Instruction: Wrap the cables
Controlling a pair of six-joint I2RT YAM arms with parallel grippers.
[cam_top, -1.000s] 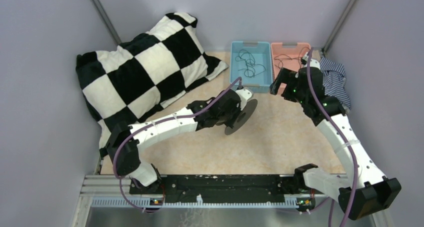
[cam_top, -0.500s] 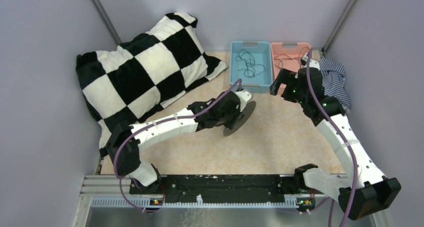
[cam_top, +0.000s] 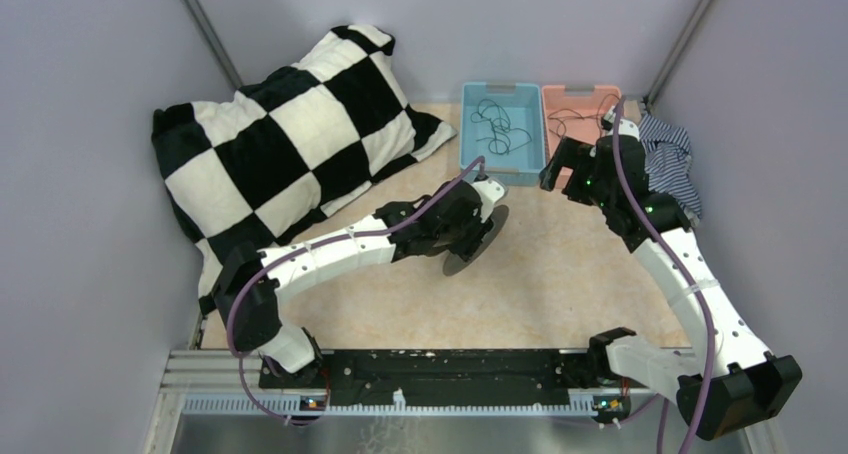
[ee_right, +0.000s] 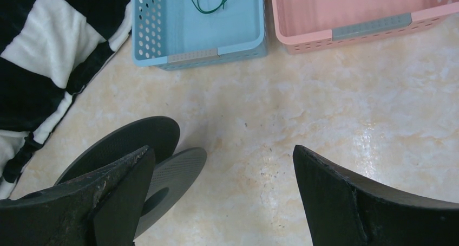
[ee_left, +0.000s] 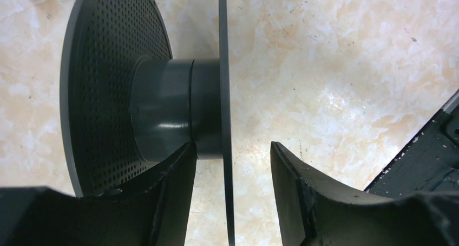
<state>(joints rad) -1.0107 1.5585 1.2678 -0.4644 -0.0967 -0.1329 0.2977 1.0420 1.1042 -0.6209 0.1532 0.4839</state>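
Up close, left tool (jaws parted) straddles a spool flange, hidden overhead; right tool gapes.

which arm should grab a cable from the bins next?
Right. Its jaws are open and empty, facing the blue bin and pink bin where the cables lie. The left jaws are open, straddling a flange of the spool.

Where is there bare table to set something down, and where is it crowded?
Free: the table between the spool and the right arm. Crowded: pillow on the left, blue bin and pink bin at the far edge.
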